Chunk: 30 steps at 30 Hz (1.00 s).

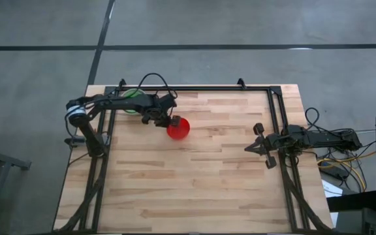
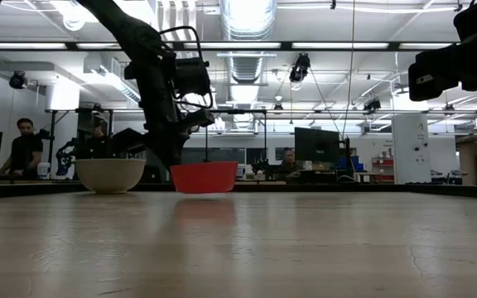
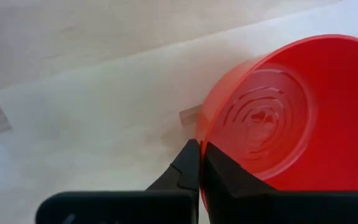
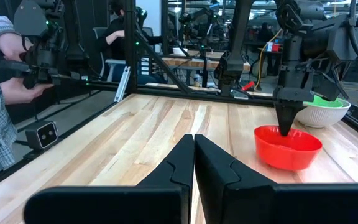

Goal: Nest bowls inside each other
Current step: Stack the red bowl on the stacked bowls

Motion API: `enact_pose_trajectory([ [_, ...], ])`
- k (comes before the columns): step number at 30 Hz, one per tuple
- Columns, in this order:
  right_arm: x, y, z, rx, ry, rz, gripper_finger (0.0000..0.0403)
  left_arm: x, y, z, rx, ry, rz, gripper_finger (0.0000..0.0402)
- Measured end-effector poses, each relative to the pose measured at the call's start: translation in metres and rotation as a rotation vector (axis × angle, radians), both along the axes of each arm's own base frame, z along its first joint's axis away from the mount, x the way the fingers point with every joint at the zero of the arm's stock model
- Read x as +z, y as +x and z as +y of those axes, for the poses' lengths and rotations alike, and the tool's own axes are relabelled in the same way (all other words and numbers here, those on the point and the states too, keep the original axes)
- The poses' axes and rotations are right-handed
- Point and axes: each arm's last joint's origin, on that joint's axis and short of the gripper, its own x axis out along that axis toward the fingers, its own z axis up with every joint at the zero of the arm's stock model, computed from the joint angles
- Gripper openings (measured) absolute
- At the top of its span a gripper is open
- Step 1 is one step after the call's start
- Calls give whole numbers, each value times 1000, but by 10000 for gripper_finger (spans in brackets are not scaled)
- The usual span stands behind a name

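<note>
A red bowl (image 1: 179, 128) is held just above the wooden table (image 1: 194, 189), left of the middle and toward the far edge. My left gripper (image 3: 202, 163) comes down on its far-left rim and is shut on it. Farther left, by the far edge, stands a grey-white bowl (image 4: 325, 113) with bright green (image 4: 325, 101) showing inside it; my left arm partly covers it in the high view (image 1: 132, 101). My right gripper (image 4: 194, 146) waits shut at the table's right edge (image 1: 258, 145), holding nothing. My left gripper pinches the red bowl's rim (image 3: 201, 138) on its far-left side, one finger (image 3: 188, 169) outside the wall and the other finger (image 3: 232, 180) inside the bowl. The fingers slant steeply down from above. The bowl is upright with its base slightly off the table (image 2: 204, 190).
A black frame (image 1: 194, 88) runs along the table's far and side edges. Bare wood lies between the red bowl and my right gripper and over the near half. Beyond the table, people sit at desks, and a person's hands (image 4: 17, 68) hold a device at the side.
</note>
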Motion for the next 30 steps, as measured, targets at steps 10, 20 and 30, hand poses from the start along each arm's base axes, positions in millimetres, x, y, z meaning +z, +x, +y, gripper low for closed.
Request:
enact_pose_trajectory([
  [10, 0, 0, 0, 0, 0, 0, 9, 18, -12, 3, 28, 62, -4, 4],
  [20, 0, 0, 0, 0, 0, 0, 8, 46, -26, 1, 56, 148, -58, 5],
  [30, 0, 0, 0, 0, 0, 0, 9, 68, -38, -3, 108, 220, -103, 5],
])
